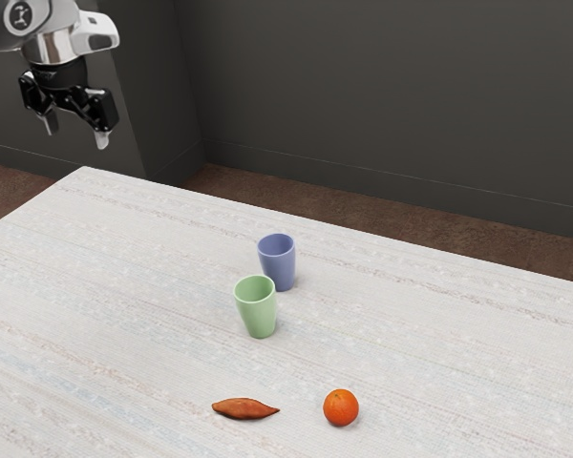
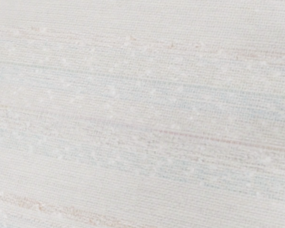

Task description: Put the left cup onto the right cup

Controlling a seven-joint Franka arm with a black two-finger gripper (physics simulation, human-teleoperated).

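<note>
A light green cup (image 1: 256, 305) stands upright near the middle of the table. Just behind it, slightly toward the exterior view's right, a blue-purple cup (image 1: 277, 260) also stands upright, close to the green one but apart from it. My gripper (image 1: 74, 131) hangs high above the table's far left corner, well away from both cups. Its fingers are spread and hold nothing. The wrist view looks down on bare pale tabletop (image 2: 142, 114).
A brown sweet potato (image 1: 245, 408) and an orange (image 1: 341, 407) lie near the table's front edge. The whitish table (image 1: 95, 286) is wide; its far edge meets a brown floor and dark walls.
</note>
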